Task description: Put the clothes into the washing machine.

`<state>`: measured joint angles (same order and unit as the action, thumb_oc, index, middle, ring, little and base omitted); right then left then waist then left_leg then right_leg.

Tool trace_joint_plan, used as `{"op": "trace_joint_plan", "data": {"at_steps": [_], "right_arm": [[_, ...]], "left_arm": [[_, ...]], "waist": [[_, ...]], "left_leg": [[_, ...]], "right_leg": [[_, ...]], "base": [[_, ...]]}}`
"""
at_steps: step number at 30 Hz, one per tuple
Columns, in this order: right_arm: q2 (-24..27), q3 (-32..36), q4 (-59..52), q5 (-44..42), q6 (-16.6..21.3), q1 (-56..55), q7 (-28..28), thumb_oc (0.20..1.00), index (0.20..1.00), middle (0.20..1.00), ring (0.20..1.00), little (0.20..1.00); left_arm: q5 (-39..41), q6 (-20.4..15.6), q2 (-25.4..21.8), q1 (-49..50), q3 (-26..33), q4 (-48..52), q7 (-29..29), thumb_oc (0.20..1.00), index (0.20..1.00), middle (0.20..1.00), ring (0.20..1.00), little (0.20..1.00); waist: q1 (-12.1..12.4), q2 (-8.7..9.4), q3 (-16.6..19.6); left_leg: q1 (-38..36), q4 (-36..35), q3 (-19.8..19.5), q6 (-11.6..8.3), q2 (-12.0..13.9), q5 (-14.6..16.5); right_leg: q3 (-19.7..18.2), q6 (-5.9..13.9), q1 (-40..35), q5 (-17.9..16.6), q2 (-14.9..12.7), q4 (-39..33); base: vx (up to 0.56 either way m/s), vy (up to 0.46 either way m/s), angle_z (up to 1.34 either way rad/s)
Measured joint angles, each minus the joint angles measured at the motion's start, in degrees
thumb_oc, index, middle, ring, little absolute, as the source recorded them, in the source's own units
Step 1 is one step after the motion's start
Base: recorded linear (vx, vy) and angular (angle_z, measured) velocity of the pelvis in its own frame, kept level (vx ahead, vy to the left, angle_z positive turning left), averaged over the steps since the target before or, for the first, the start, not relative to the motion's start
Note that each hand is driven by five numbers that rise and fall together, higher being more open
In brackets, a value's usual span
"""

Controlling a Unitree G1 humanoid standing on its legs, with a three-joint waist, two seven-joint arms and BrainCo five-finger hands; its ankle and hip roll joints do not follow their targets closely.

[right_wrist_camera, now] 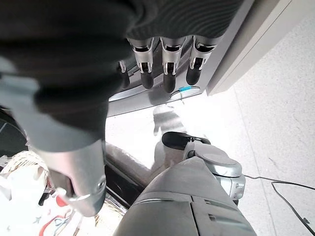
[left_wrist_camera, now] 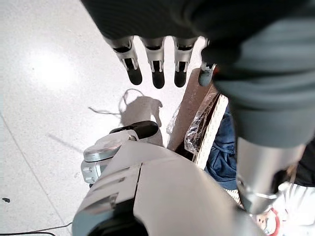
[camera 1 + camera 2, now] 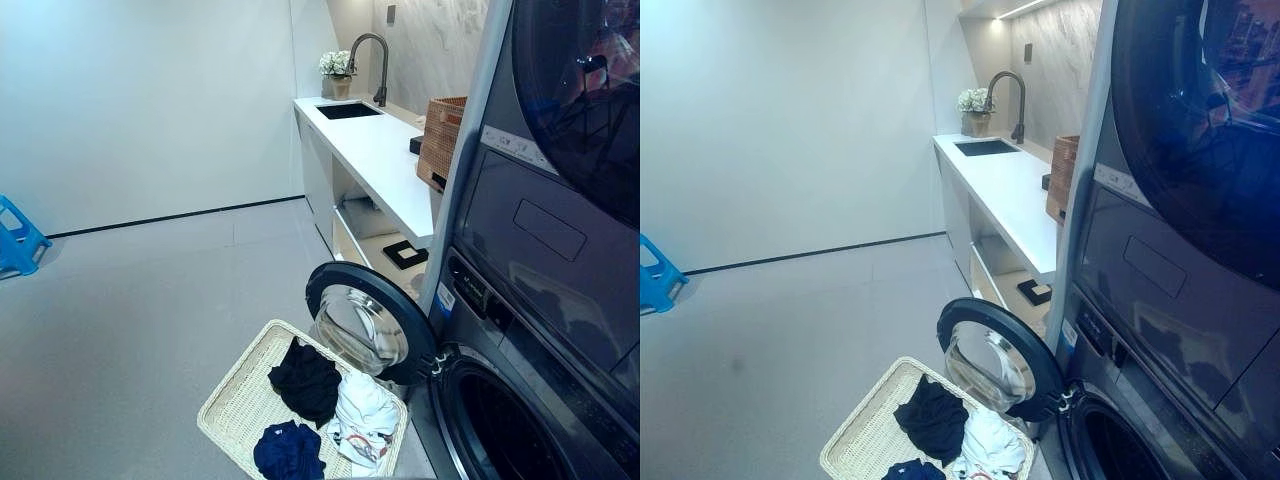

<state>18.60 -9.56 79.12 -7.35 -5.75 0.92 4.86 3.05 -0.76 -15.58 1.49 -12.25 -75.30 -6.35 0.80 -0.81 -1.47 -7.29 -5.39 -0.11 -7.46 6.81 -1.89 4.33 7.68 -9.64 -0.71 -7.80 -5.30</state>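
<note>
Floor: pale grey floor (image 3: 150, 300) running back to a plain white wall with a dark skirting line.
Counter: long white counter (image 3: 375, 160) beside the machines, with a dark sink (image 3: 348, 111), a curved tap (image 3: 372, 62) and a pot of white flowers (image 3: 335, 68) at its far end.
On the counter: brown woven box (image 3: 440, 140) near the machine stack.
Far left: blue stool (image 3: 18, 240) near the wall.
Washing machine (image 3: 520, 400): dark grey, lower unit of a stack; its round door (image 3: 368, 320) swings open, jutting over the basket's far corner.
Basket: pale wicker basket (image 3: 235, 395) on a cardboard box just before the open door.
Clothes: still in the basket – black piece (image 3: 305, 380), white piece (image 3: 362, 410), navy piece (image 3: 288, 452), bunched together.
Left hand (image 2: 157, 64): fingers straight and apart, holding nothing, above the floor beside the basket.
Right hand (image 1: 167, 66): fingers relaxed, empty, hanging near the machine's base.
</note>
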Motion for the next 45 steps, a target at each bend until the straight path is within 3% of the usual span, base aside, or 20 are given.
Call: {"op": "trace_joint_plan", "data": {"at_steps": [21,25,28,29,30,31,34,36,39,41,45], "right_arm": [[0.0,0.0,0.0,0.0,0.4,-0.1,0.0,1.0,1.0,1.0,1.0,1.0],[0.6,-0.7,-1.7,-0.5,0.5,0.7,-0.1,1.0,1.0,1.0,1.0,1.0],[1.1,-1.8,-2.7,-3.8,1.6,5.2,-0.7,1.0,1.0,1.0,1.0,1.0],[1.1,-1.8,-2.7,-3.8,1.6,5.2,-0.7,1.0,1.0,1.0,1.0,1.0],[1.3,-1.8,-3.4,-5.8,2.1,10.0,-1.5,1.0,1.0,1.0,1.0,1.0],[1.3,-1.9,-3.6,-6.0,2.1,10.6,-1.6,1.0,1.0,1.0,1.0,1.0],[1.8,-2.4,-4.8,-9.1,3.5,15.3,-2.8,1.0,1.0,1.0,1.0,1.0],[1.8,-2.4,-5.0,-9.4,4.4,17.3,-2.9,1.0,1.0,1.0,1.0,1.0],[3.3,-3.2,-4.7,-11.1,4.6,20.0,-3.0,1.0,1.0,1.0,1.0,1.0],[5.0,-3.7,-4.2,-12.2,4.5,23.4,-3.4,1.0,1.0,1.0,1.0,1.0],[6.6,-4.3,-4.5,-14.4,4.9,27.4,-3.4,1.0,1.0,1.0,1.0,1.0]], "left_arm": [[0.3,-0.8,0.0,-0.1,0.1,0.0,0.7,1.0,1.0,1.0,1.0,1.0],[3.1,-2.5,-0.4,-0.8,0.7,1.4,2.3,1.0,1.0,1.0,1.0,1.0],[8.1,-6.9,-0.5,-5.2,0.0,2.8,5.7,1.0,1.0,1.0,1.0,1.0],[8.1,-6.9,-0.5,-5.2,0.0,2.8,5.7,1.0,1.0,1.0,1.0,1.0],[11.3,-10.6,-0.5,-9.4,0.0,5.5,8.5,1.0,1.0,1.0,1.0,1.0],[11.7,-11.1,-0.5,-10.1,0.0,5.9,9.0,1.0,1.0,1.0,1.0,1.0],[11.3,-17.5,-1.0,-14.2,-0.4,14.1,19.3,1.0,1.0,1.0,1.0,1.0],[10.3,-19.4,-2.5,-16.4,-0.3,17.1,23.7,1.0,1.0,1.0,1.0,1.0],[5.8,-21.0,-5.6,-19.4,-1.5,20.8,30.4,1.0,1.0,1.0,1.0,1.0],[1.6,-21.2,-7.5,-25.6,-2.7,22.5,35.4,1.0,1.0,1.0,1.0,1.0],[-6.3,-20.8,-10.6,-34.1,-6.3,24.3,42.4,1.0,1.0,1.0,1.0,1.0]], "waist": [[0.0,0.25,-0.8],[0.2,-0.17,-3.7],[0.1,-0.54,-7.1],[0.1,-0.54,-7.1],[0.2,-1.7,-12.7],[0.2,-1.93,-13.6],[0.3,-3.6,-18.1],[0.3,-3.97,-19.8],[0.4,-4.37,-20.7],[0.6,-4.55,-24.8],[1.7,-3.58,-28.2]], "left_leg": [[1.0,0.0,0.0,-0.02,0.0,0.0],[3.0,0.3,-0.1,-0.38,0.2,-0.5],[8.0,0.6,-0.8,0.0,0.3,-2.1],[8.0,0.6,-0.8,0.0,0.3,-2.1],[11.2,0.8,-2.0,-0.27,0.0,-3.9],[11.5,0.8,-2.0,-0.33,0.0,-4.2],[16.2,1.5,-2.0,-0.08,-0.2,-5.6],[16.4,1.5,-1.9,-0.07,-0.2,-5.6],[20.7,2.8,-1.9,-0.03,-0.2,-5.9],[22.8,4.1,-1.8,0.11,-0.3,-6.4],[28.6,7.2,-1.9,0.2,-0.2,-6.5]], "right_leg": [[0.0,0.02,0.9,-0.1,0.0,0.0],[0.0,0.33,3.3,0.0,0.1,0.1],[0.1,-0.1,7.8,-1.8,0.4,0.1],[0.1,-0.1,7.8,-1.8,0.4,0.1],[0.9,-0.26,10.3,-3.2,0.3,0.1],[1.0,-0.25,10.5,-3.3,0.3,0.1],[1.6,-0.34,14.2,-4.4,0.3,0.1],[1.8,-0.27,14.4,-4.4,0.3,0.0],[1.7,0.05,18.7,-4.2,0.3,1.5],[1.6,-0.32,21.5,-4.3,0.3,4.1],[1.3,-0.26,29.4,-1.4,0.0,11.8]], "base": [[0.01,0.0,0.0],[-0.13,-0.006,-0.01],[-0.13,0.009,0.06],[-0.27,0.014,0.2],[-0.25,0.017,0.19],[-0.29,0.028,0.26],[-0.1,0.028,0.14],[-0.15,0.023,0.03],[-0.13,-0.005,0.0],[-0.11,-0.046,0.02],[-0.09,-0.047,0.01]]}}
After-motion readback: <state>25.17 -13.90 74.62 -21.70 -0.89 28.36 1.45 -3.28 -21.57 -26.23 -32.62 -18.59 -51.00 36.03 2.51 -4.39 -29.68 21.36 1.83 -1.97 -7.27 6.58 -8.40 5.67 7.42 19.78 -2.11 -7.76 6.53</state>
